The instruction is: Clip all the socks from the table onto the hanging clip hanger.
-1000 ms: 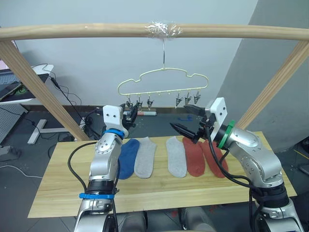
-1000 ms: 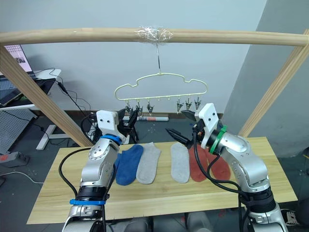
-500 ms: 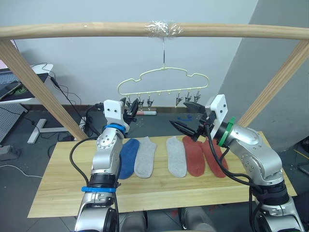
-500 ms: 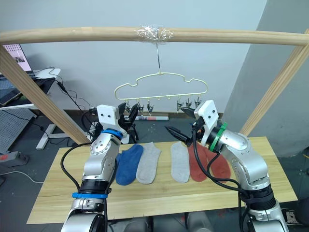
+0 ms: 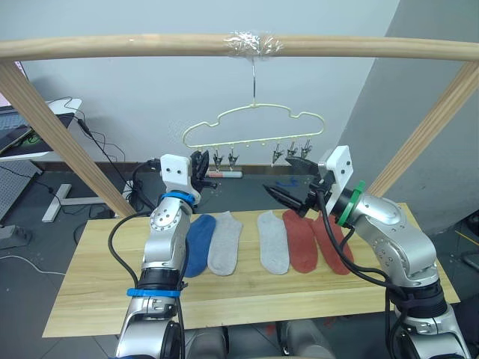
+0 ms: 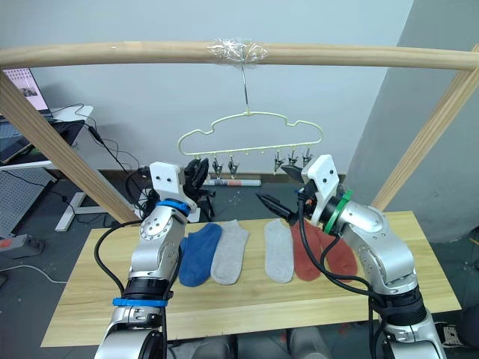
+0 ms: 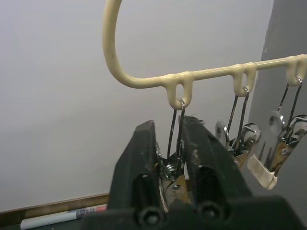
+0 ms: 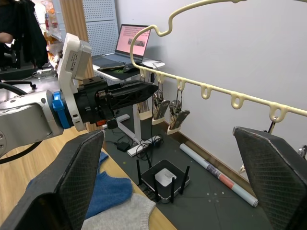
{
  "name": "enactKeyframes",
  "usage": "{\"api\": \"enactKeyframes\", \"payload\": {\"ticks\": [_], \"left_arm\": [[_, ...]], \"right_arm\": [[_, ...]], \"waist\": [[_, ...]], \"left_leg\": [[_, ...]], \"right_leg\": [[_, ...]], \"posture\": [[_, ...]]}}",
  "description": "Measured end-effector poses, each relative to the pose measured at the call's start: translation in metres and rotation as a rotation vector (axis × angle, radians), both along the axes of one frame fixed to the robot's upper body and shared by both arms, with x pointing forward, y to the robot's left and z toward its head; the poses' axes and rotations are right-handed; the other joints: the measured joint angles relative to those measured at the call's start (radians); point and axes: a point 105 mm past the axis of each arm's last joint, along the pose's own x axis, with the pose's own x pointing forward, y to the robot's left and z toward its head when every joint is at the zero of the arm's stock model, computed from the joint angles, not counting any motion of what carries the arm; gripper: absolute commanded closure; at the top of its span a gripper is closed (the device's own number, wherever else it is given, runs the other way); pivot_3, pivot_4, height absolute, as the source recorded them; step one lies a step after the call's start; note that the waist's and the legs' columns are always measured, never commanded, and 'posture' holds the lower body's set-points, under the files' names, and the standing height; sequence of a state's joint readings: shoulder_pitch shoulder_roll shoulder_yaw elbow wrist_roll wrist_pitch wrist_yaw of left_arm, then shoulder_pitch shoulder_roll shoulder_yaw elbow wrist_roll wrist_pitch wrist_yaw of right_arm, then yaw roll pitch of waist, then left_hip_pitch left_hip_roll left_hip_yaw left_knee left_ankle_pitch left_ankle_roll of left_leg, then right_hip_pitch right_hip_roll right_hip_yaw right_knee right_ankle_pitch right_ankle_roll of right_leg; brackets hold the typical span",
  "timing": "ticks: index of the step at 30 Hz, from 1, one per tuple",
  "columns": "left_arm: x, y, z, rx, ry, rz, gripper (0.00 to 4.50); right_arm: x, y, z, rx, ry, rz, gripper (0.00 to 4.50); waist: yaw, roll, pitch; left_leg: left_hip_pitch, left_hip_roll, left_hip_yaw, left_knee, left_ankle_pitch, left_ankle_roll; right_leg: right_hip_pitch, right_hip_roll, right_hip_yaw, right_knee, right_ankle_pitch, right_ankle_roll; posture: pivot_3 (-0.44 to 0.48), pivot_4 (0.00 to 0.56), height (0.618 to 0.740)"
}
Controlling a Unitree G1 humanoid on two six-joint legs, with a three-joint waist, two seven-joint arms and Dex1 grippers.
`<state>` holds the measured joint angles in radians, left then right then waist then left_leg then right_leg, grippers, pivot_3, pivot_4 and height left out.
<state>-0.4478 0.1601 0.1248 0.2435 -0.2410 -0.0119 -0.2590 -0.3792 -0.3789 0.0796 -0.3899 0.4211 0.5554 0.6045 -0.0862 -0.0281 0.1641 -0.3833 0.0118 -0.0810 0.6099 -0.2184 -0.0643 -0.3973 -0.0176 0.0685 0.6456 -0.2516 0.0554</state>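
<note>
The pale yellow-green clip hanger [image 5: 253, 126] hangs by its hook from the wooden pole, its grey metal clips [image 5: 278, 153] in a row. My left gripper [image 5: 200, 164] is raised to the hanger's left end and shut on the leftmost clip [image 7: 171, 168], whose wire loop rises between the black fingers [image 7: 139, 163]. My right gripper [image 5: 278, 175] hovers open below the hanger's right clips, holding nothing. Several socks lie side by side on the wooden table [image 5: 90, 299]: blue [image 5: 197, 243], grey [image 5: 223, 241], grey [image 5: 272, 241], rust-red [image 5: 301, 239], rust-red [image 5: 335, 253].
The round pole [image 5: 112, 47] spans overhead on slanted posts [image 5: 60, 134] [image 5: 426, 127] at both table ends. Behind on the left stands a desk with a laptop [image 8: 130, 40]. Cables, a small black box [image 8: 165, 178] and a long rolled tube lie on the floor.
My left gripper closed on the leftmost clip. The right arm has barely moved and stays open.
</note>
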Motion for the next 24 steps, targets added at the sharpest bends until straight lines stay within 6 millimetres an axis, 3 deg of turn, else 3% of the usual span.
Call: {"api": "enactKeyframes", "payload": {"ticks": [5, 11, 16, 24], "left_arm": [[0.000, -0.002, 0.001, 0.019, -0.004, -0.014, 4.40], [-0.001, 0.002, -0.001, 0.065, 0.020, -0.033, 4.40], [-0.007, 0.001, -0.007, 0.080, 0.039, -0.054, 4.40], [-0.009, 0.000, -0.004, 0.086, 0.044, -0.061, 4.40]], "right_arm": [[0.003, -0.015, -0.022, -0.060, 0.064, -0.084, 0.00], [0.012, -0.077, -0.115, -0.248, 0.341, -0.401, 0.00], [0.024, -0.130, -0.170, -0.372, 0.471, -0.654, 0.00], [0.043, -0.135, -0.201, -0.370, 0.548, -0.707, 0.00]], "waist": [[0.001, 0.000, 0.000], [0.001, 0.000, 0.000], [-0.005, 0.001, 0.002], [-0.005, 0.000, 0.007]], "left_leg": [[0.000, 0.000, 0.000, 0.000, 0.000, 0.000], [0.000, 0.000, 0.001, 0.000, 0.000, 0.000], [0.001, 0.000, 0.001, 0.000, 0.000, 0.000], [0.001, 0.000, 0.001, 0.000, 0.000, 0.000]], "right_leg": [[0.000, 0.000, 0.000, 0.000, 0.000, 0.000], [0.000, 0.000, 0.001, 0.000, 0.000, 0.000], [0.000, 0.000, 0.001, 0.001, 0.001, 0.001], [0.000, 0.000, 0.002, 0.001, 0.001, 0.001]], "posture": [[-0.106, 0.152, 0.740], [-0.104, 0.156, 0.740], [-0.105, 0.162, 0.740], [-0.085, 0.168, 0.740]]}}
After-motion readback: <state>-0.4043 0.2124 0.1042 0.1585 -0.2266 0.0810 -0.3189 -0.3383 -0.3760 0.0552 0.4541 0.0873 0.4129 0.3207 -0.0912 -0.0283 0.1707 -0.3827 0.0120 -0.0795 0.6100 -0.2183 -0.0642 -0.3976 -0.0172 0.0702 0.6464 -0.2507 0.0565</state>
